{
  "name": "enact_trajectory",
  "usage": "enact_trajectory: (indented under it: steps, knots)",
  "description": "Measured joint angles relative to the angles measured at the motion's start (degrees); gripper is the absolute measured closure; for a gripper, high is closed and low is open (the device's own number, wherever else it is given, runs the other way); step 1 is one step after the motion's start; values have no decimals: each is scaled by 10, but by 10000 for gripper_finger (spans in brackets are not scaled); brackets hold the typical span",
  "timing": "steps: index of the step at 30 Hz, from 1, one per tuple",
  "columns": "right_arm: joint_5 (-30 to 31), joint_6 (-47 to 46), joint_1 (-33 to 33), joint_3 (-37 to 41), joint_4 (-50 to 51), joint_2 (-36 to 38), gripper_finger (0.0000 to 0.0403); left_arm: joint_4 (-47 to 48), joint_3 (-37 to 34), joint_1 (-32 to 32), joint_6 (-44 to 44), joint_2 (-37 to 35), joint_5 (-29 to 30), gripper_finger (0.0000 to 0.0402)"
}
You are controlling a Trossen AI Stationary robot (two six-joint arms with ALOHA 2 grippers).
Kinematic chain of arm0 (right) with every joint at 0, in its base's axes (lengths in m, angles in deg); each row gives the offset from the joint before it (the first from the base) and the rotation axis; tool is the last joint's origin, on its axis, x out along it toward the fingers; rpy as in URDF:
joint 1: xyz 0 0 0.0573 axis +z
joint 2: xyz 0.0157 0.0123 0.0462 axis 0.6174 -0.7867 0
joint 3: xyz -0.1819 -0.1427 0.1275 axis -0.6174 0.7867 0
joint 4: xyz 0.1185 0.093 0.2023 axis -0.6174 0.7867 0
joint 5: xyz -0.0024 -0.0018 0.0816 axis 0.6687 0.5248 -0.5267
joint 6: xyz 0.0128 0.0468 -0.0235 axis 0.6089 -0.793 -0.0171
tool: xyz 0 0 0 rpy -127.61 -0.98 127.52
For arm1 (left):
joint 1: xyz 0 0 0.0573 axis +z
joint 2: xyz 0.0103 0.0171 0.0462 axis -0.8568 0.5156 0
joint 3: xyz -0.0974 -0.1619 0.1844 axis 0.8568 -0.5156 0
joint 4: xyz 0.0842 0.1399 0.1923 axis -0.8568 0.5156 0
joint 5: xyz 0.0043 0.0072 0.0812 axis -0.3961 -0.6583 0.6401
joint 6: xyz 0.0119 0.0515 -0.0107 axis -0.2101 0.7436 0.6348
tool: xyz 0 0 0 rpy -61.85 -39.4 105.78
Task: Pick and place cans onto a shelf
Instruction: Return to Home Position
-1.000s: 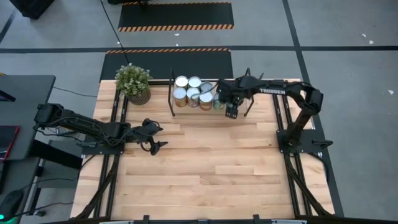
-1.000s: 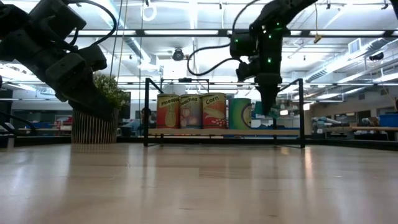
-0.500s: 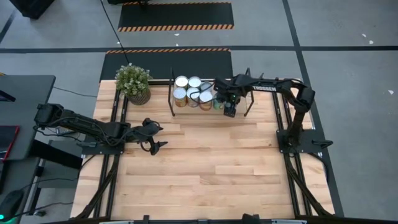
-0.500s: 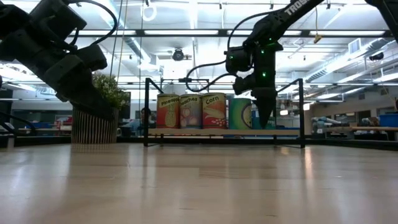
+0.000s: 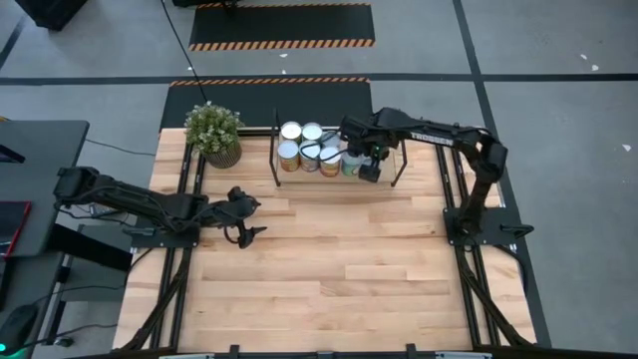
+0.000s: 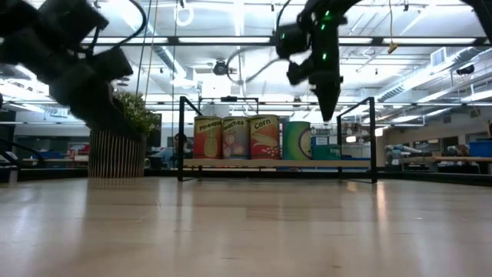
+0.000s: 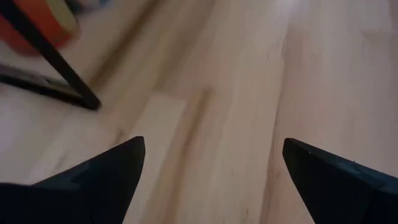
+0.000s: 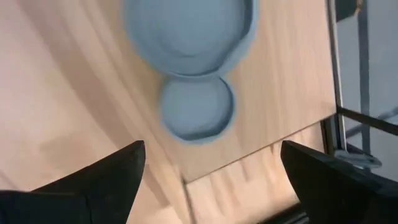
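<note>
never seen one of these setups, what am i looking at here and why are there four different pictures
You are looking at two dark robot arms mounted at the sides of a wooden table. Each arm ends in a two-finger gripper. One picture looks straight down from above, and one looks level across the tabletop. The other two come from small cameras on each arm's wrist, which is why that arm's own dark fingers show at the bottom.

At the table's far edge stands a low shelf with a group of cans on it. A potted plant stands beside the shelf. The right gripper hangs above the shelf's right end with its fingers apart, holding nothing. Its wrist camera looks down on two can tops. The left gripper is over bare table on the left, also open and empty.
</note>
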Motion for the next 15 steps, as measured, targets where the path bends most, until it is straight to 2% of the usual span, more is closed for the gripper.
enact_trajectory:
  steps: [5, 11, 15]
  knots:
    - [-5, -31, 58, 76, -101, 92, 21, 50, 53, -7, 34, -41, 10, 14]
    - [-3, -83, 136, 190, -226, 202, 21, 10, 55, -33, 79, -120, 58, 14]
    - [-3, -96, 180, 282, -338, 276, 21, -29, 42, -60, 113, -190, 58, 14]
